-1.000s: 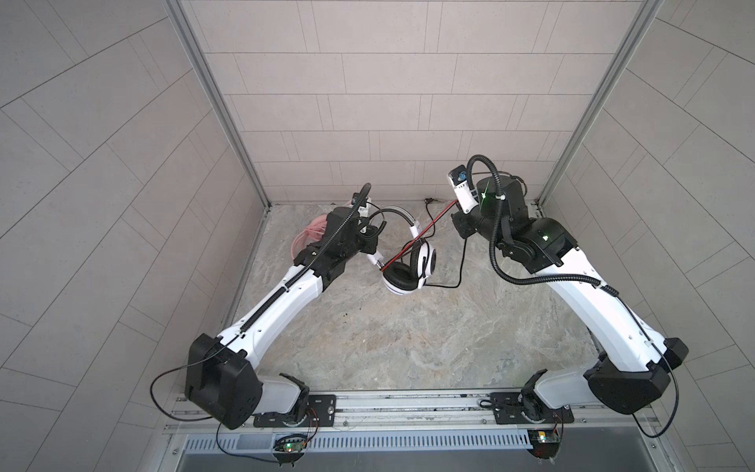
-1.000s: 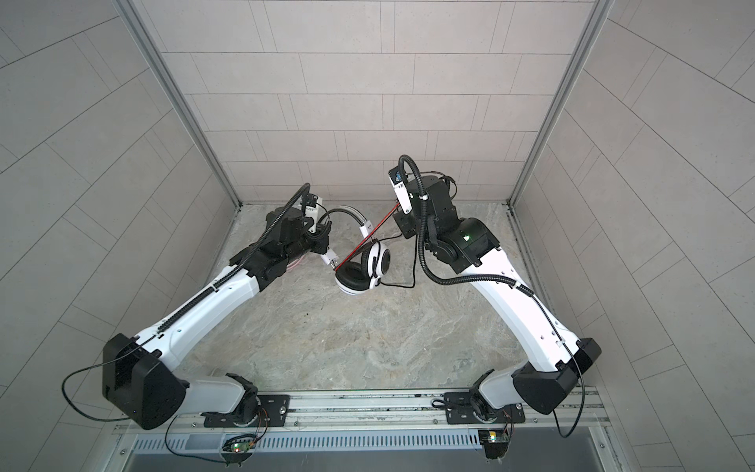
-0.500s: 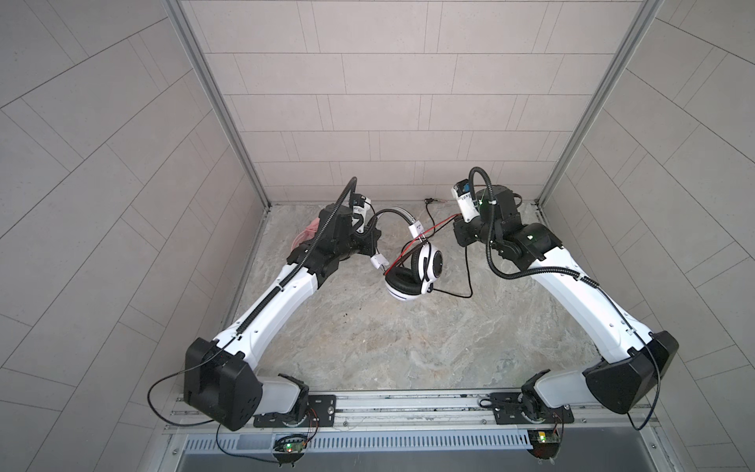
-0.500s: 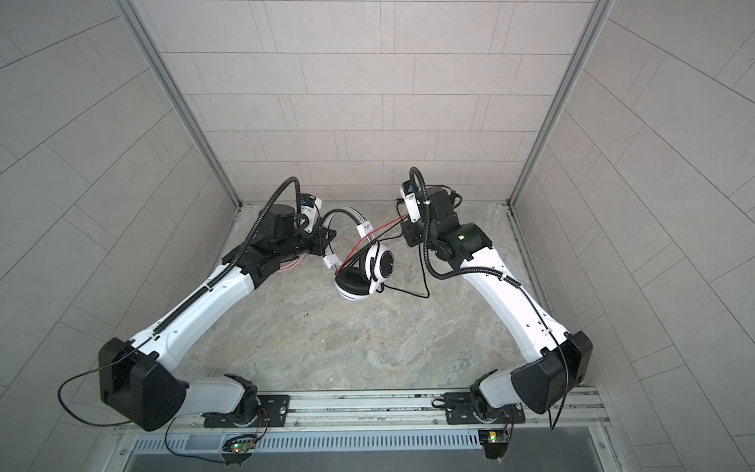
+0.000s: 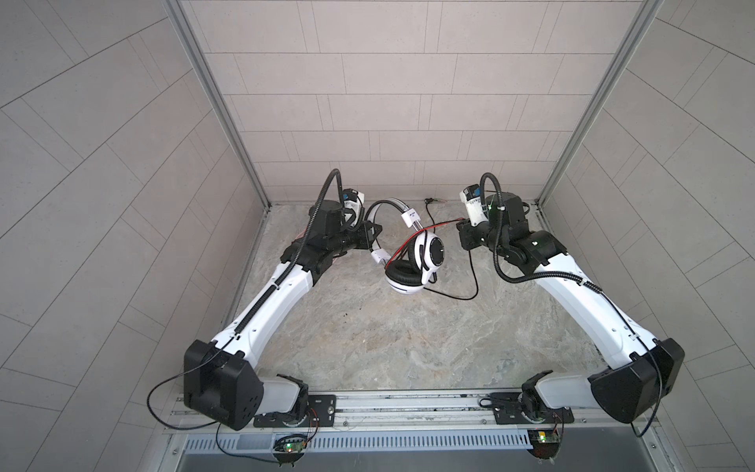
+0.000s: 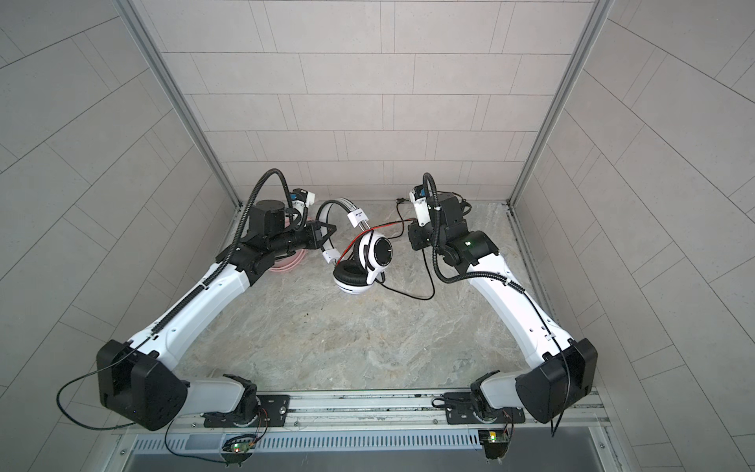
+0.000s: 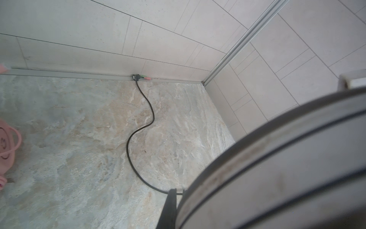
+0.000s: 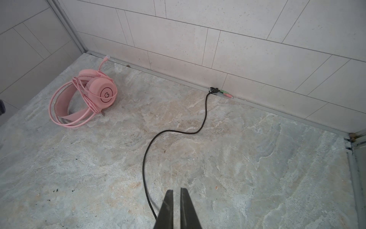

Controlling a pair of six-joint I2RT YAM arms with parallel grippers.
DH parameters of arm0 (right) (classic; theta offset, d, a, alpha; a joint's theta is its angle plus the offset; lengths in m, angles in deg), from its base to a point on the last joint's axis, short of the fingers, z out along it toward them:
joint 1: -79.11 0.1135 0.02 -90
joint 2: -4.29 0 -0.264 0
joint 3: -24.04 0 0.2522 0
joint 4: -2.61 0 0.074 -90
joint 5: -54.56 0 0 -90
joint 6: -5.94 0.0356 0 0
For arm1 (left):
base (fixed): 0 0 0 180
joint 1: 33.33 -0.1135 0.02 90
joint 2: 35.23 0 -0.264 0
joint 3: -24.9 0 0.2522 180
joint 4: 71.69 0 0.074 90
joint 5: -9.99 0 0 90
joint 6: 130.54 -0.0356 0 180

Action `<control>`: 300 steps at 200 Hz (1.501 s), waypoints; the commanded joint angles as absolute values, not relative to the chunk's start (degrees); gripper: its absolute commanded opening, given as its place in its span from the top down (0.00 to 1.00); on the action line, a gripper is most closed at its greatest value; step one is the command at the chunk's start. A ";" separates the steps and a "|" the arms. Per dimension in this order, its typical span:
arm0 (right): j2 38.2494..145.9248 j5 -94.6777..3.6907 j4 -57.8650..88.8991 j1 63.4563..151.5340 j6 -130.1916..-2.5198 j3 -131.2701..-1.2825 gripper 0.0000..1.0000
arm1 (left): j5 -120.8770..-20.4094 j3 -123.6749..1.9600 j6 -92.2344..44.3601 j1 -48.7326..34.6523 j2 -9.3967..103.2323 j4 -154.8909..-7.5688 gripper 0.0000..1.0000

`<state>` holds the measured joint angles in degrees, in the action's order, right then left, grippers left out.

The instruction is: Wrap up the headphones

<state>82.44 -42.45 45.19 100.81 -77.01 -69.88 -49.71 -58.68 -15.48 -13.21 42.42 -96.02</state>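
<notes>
Where the two arms meet near the back wall, the count is two headsets, two grippers, one long black cable (image 8: 146, 168) and two jack plugs (image 8: 224, 92), one green and one pink.

White-and-black headset (image 5: 425, 253): off the middle of the marbled floor (image 5: 388, 347), toward the back. White shells, black ear cushions, black disc on the outer earcup, dark stripes along the white headband (image 7: 277, 158). One earcup faces sideways, the other hangs below it, cushion up. Whether the lower cup touches the floor cannot be told.

Left gripper (image 5: 369, 233): clenched on the headband, near its lower slider.

Right gripper (image 8: 177, 191): fingers drawn almost together with a thin slit between them, and nothing shows between the tips. The cable runs up to the side of one finger and is lost under it.

Cable: snakes from the plugs at the foot of the back wall to the right gripper. In both top views a loop lies on the floor between the right arm and the earcups, and a reddish strand crosses the cups toward that gripper.

Pink headset (image 8: 93, 95): on the floor in the back left corner, well apart from the other headset, with thin pink cable wound around band and cups and a small boom mic sticking out.

Writing: white tag (image 6: 357, 215) on the upper slider carries small print, too small to read. The pink earcup bears a dark ring with a small emblem and no legible words.
</notes>
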 commanded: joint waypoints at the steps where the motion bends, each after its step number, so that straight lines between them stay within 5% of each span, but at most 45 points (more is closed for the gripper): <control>1: 84.91 -46.05 41.79 100.47 -74.55 -70.09 0.87 | -41.23 -63.35 -10.61 -13.47 42.37 -90.07 1.00; 87: 95.22 -60.13 23.44 100.47 -64.31 -68.58 0.65 | -33.66 -65.33 -2.35 -13.47 42.91 -83.93 1.00; 184: 111.83 -65.48 4.59 100.43 -54.15 -75.57 0.61 | -29.87 -68.40 1.97 -13.47 43.49 -82.87 1.00; 214: 116.24 -63.71 1.52 100.22 -53.38 -78.45 0.65 | -27.90 -68.73 5.82 -13.47 44.28 -80.77 1.00; 250: 119.79 -63.87 0.47 100.49 -51.58 -82.12 0.91 | -28.35 -69.39 7.66 -13.63 44.03 -79.78 1.00; 300: 116.20 -62.07 2.35 102.77 -54.08 -76.06 0.92 | -36.97 -71.36 8.07 -13.82 43.71 -79.85 1.00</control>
